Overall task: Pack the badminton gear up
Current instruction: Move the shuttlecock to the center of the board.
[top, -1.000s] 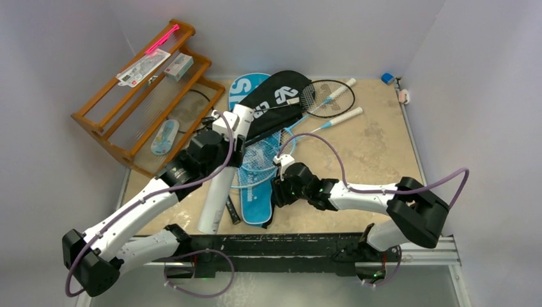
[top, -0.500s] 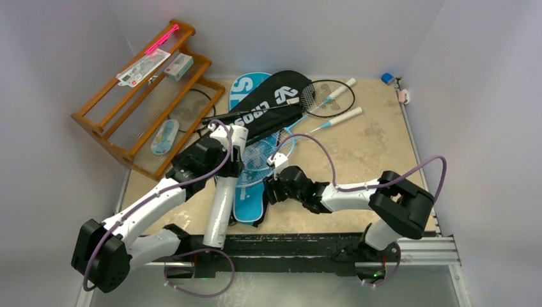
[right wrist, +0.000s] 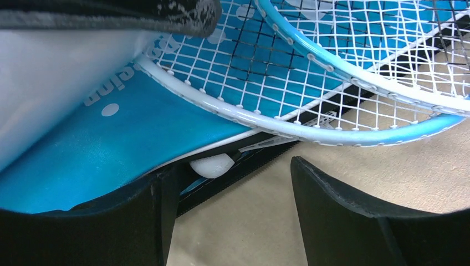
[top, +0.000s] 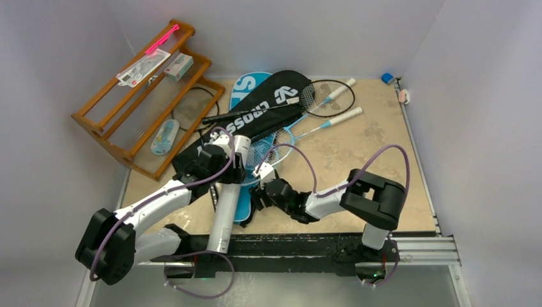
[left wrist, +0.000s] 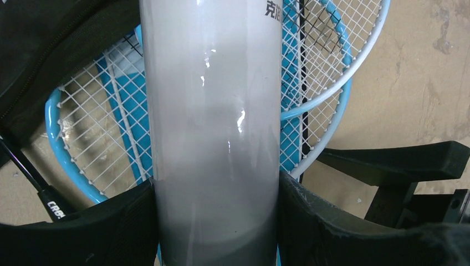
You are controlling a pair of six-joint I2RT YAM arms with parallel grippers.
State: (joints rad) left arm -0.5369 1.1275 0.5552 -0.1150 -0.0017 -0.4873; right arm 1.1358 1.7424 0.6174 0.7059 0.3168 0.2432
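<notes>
Beige tabletop (top: 364, 153), white walls round it. Left gripper (left wrist: 216, 221) clamps the white tube (left wrist: 213, 100), which runs over the left side of the blue cover (right wrist: 100, 160) and the light-blue racket heads (right wrist: 343, 72) lying on it. Right gripper (right wrist: 233, 221), jaws spread, sits at that cover's near edge; a small white piece (right wrist: 211, 165) (shuttlecock? cannot tell) peeks from under it. Black CROSSWAY cover (top: 268, 105) lies across its middle.

White lettering "CROSS" runs along the black racket cover (top: 276, 101). A large white "S" marks the blue cover (top: 245, 84). "CR" shows on a black racket shaft (left wrist: 51, 203), and cropped Chinese characters top the white tube (left wrist: 216, 138).
</notes>
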